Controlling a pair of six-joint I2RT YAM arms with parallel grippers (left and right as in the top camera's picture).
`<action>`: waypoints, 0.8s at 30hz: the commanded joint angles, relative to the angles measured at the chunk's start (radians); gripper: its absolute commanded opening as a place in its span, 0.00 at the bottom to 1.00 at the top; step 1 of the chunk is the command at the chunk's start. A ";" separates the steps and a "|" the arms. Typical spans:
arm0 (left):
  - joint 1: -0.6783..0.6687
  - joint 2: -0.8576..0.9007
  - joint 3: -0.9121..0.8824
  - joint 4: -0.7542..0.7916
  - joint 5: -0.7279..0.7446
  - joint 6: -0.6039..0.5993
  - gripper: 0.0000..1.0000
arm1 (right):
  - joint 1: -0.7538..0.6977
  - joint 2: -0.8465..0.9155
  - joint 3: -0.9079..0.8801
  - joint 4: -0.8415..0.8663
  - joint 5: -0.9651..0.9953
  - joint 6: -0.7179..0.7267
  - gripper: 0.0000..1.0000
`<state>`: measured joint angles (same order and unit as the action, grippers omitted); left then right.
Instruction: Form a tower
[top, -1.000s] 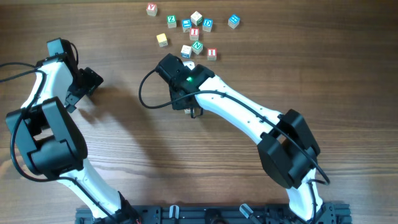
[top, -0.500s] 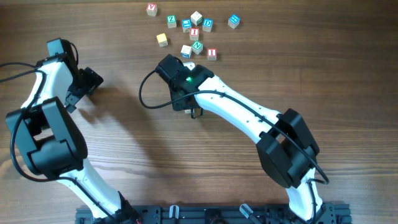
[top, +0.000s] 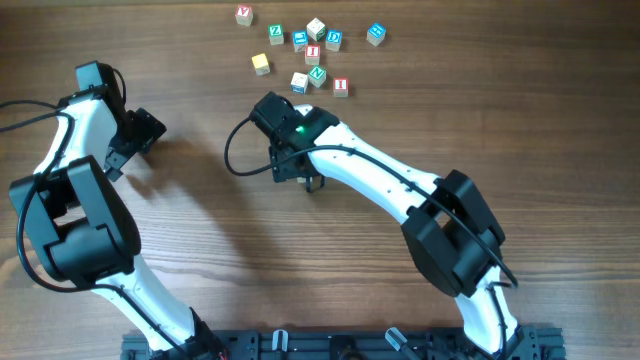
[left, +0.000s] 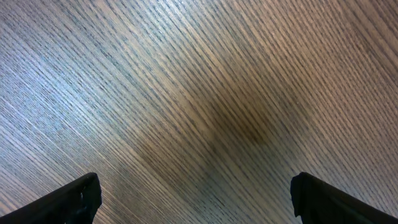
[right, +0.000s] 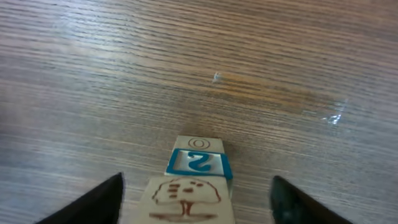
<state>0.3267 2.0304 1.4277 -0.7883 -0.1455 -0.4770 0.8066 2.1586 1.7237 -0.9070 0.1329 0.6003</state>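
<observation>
Table (top: 560, 120): brown, striped wood grain. Tree cube (right: 185, 199): pale wood, brown tree drawing. Blue-character cube (right: 199, 163), touching tree cube's far side: pale wood, blue frame, blue character. Right arm (top: 365, 172): white shells, black joints, green light.

The tabletop (top: 560, 120) is brown wood with a fine grain that runs parallel to the black rail (top: 300, 345) at its near edge. Far from the rail the wood looks a little darker and warmer. Soft grey shadows lie on the wood near the left end of the rail. In the left wrist view the light gives a pale, bluish shine on one side and a darker brown patch in the middle. In the right wrist view a small bright glint and an orange-brown streak show on the surface.
</observation>
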 joint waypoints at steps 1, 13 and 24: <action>0.003 0.001 -0.005 0.000 -0.009 -0.002 1.00 | 0.004 0.018 -0.004 0.003 0.016 0.005 0.67; 0.003 0.001 -0.005 0.000 -0.009 -0.002 1.00 | 0.005 0.032 -0.031 -0.004 -0.010 0.031 0.69; 0.003 0.001 -0.005 0.000 -0.009 -0.002 1.00 | 0.007 0.067 -0.031 0.031 -0.010 0.031 0.66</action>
<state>0.3267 2.0308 1.4277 -0.7883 -0.1455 -0.4770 0.8066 2.2082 1.7027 -0.8806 0.1314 0.6136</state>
